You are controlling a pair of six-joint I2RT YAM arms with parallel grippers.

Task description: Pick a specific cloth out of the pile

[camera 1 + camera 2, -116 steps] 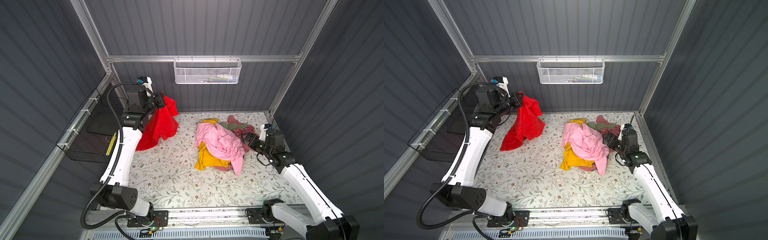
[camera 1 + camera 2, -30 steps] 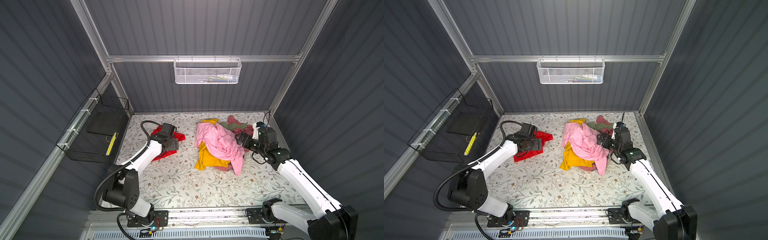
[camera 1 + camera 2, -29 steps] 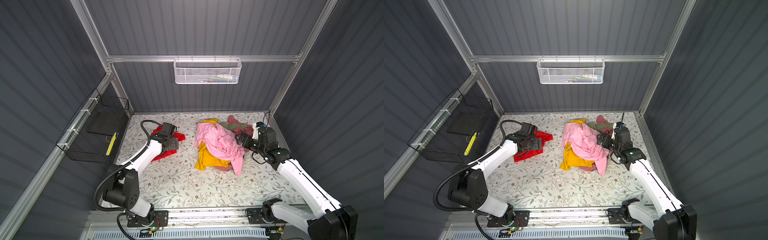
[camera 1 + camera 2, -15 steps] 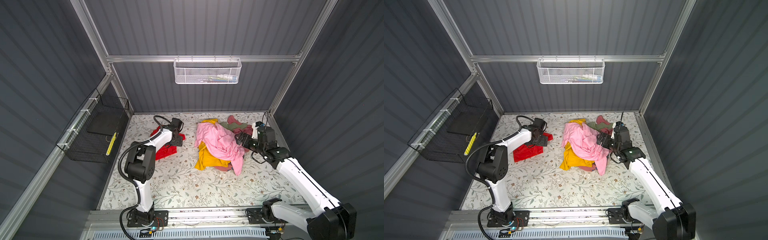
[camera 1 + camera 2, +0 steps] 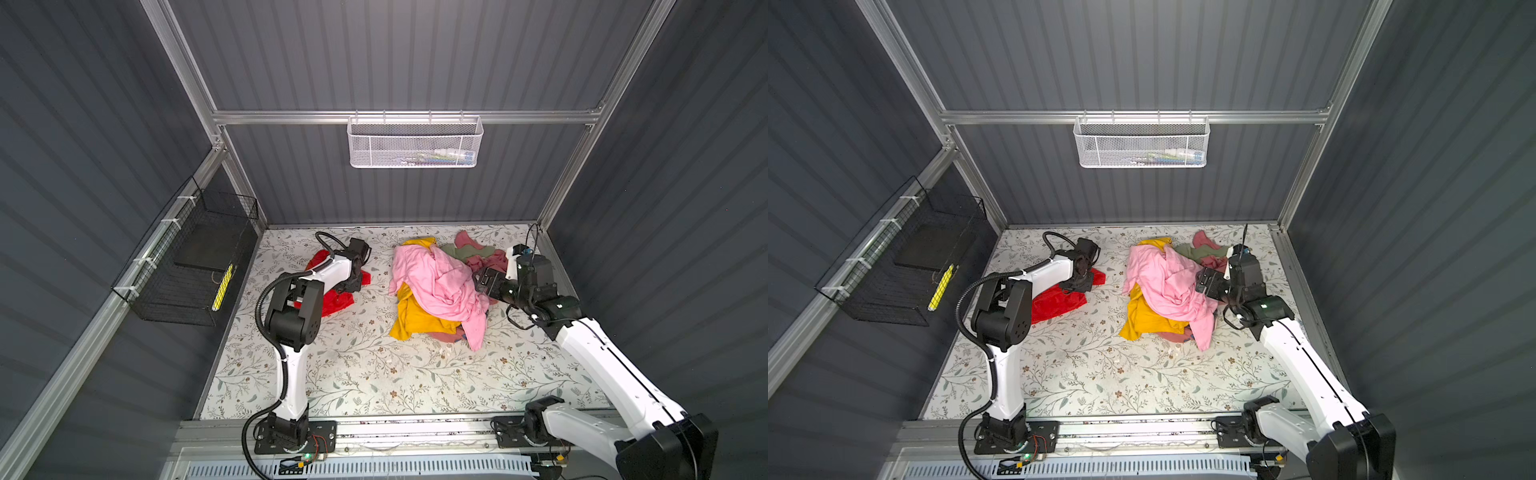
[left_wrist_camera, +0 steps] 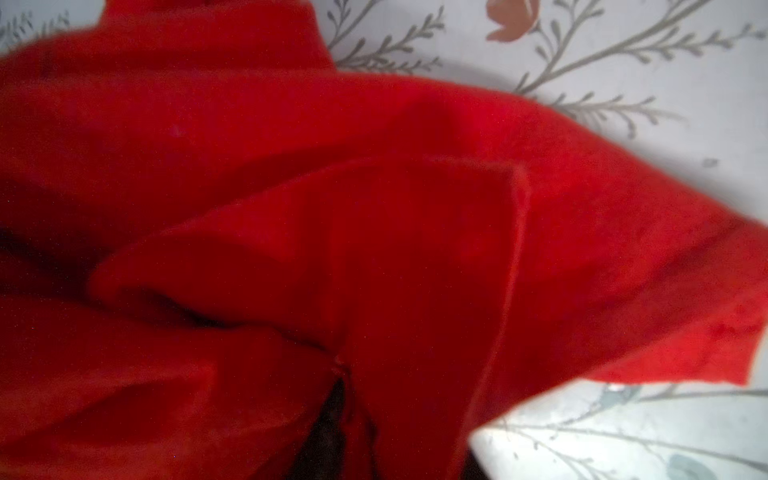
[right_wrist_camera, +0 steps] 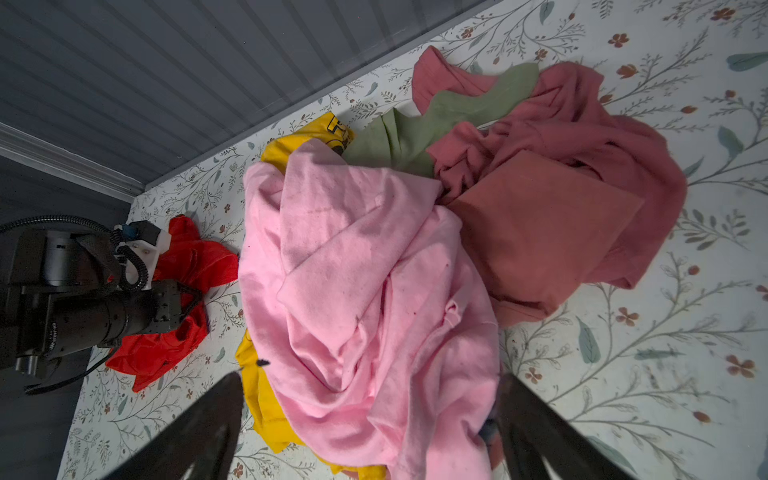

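The cloth [image 5: 338, 301] [image 5: 1054, 303], bright red-orange, lies crumpled on the floral table to the left of the pile [image 5: 436, 282] [image 5: 1167, 282]. My left gripper [image 5: 355, 282] [image 5: 1079, 282] is down on its far right part. In the left wrist view red folds [image 6: 374, 232] fill the frame and bunch together at a dark finger [image 6: 328, 436], and the jaws are still closing on the cloth. My right gripper [image 7: 369, 378] [image 5: 484, 280] stands open at the pile's right side. Its fingers hover above the light pink garment [image 7: 353, 270] without closing on it.
The pile also holds a mustard yellow garment [image 5: 415, 316], a sage green one [image 7: 436, 120] and a dusty rose one [image 7: 561, 187]. A black wire basket [image 5: 187, 266] hangs on the left wall, a white mesh basket [image 5: 415, 143] on the back wall.
The red cloth, held up high a few seconds ago, now lies on the table. In the last second my left gripper moved to its far right part and is now closing. The right arm barely moved.
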